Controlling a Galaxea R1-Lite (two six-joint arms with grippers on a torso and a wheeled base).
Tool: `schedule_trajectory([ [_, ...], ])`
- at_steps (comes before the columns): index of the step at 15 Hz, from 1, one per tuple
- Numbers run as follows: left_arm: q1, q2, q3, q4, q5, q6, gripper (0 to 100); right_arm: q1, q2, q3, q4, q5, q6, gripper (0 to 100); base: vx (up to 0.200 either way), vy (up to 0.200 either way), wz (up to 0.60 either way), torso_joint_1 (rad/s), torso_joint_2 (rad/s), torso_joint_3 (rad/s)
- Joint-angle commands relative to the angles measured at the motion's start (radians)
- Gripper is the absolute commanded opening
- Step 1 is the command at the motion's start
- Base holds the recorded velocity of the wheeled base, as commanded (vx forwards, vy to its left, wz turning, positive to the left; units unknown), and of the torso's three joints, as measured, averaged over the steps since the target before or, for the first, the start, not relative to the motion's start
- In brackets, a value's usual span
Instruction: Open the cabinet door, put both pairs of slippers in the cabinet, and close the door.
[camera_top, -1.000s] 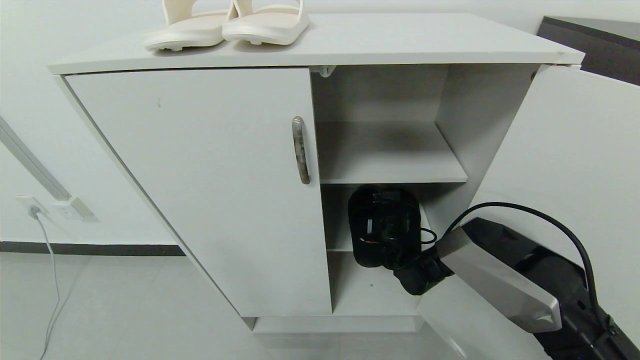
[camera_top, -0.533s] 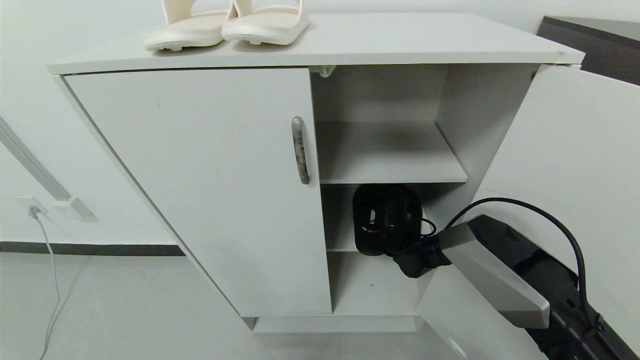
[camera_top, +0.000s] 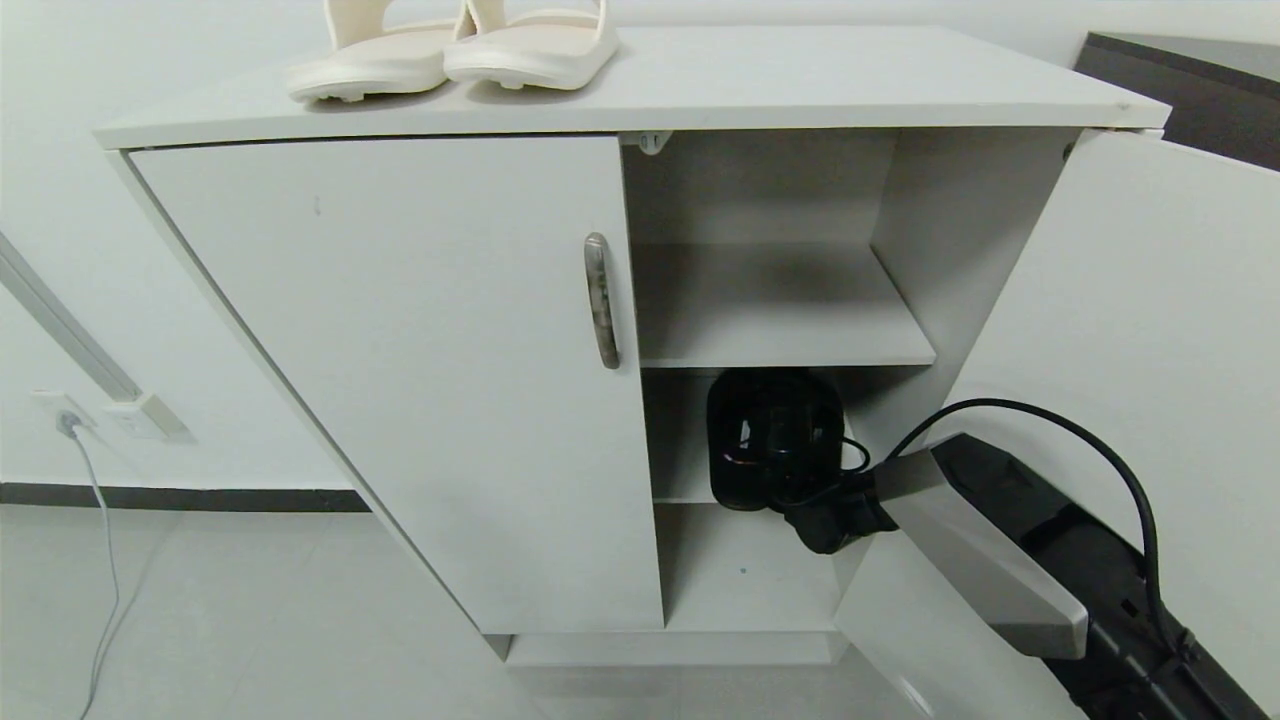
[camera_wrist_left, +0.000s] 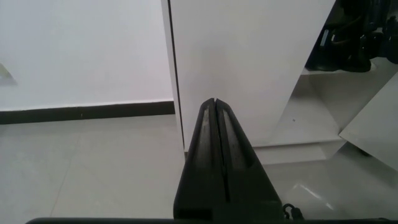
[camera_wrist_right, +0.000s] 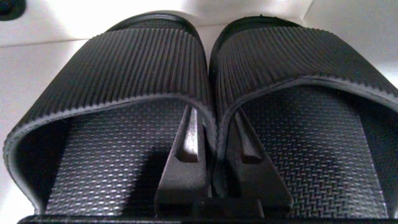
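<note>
Under the upper shelf (camera_top: 780, 310) of the white cabinet (camera_top: 700, 80), the pair of black slippers (camera_top: 775, 440) sits in the middle compartment on the right side, just above the front edge of the lower shelf (camera_top: 745, 570). Whether the soles rest on a board cannot be told. The right gripper (camera_wrist_right: 214, 134) is clamped on the pair. One of its fingers (camera_wrist_right: 186, 143) is inside each slipper, and together they pinch the two adjoining side walls, with the ribbed straps arching over them.

The right door (camera_top: 1150, 330) stands swung open, and the right arm passes in front of it. The left door (camera_top: 400, 380) is shut, its metal handle (camera_top: 600, 300) upright along the inner edge.

The pair of cream slippers (camera_top: 450, 55) lies side by side on the cabinet's top, near its front left corner.

The left gripper (camera_wrist_left: 214, 106) is held level in front of the cabinet, a little higher than the right one, its fingers pressed together with nothing between them.

A grey cable (camera_top: 100, 560) drops from a wall socket (camera_top: 65, 420) left of the cabinet.
</note>
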Motion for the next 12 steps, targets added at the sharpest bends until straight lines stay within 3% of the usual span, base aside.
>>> schedule_trajectory([
  [1,0.000,0.000,0.000,0.000,0.000,0.000,0,-0.001,0.001,-0.002,0.000,0.000,-0.002,0,0.000,0.000,0.00,0.000,0.00,0.000],
  [12,0.000,0.000,0.000,0.000,0.000,0.000,0,-0.001,0.007,-0.028,0.009,0.003,-0.005,0,0.000,0.000,0.00,0.000,0.00,0.000],
])
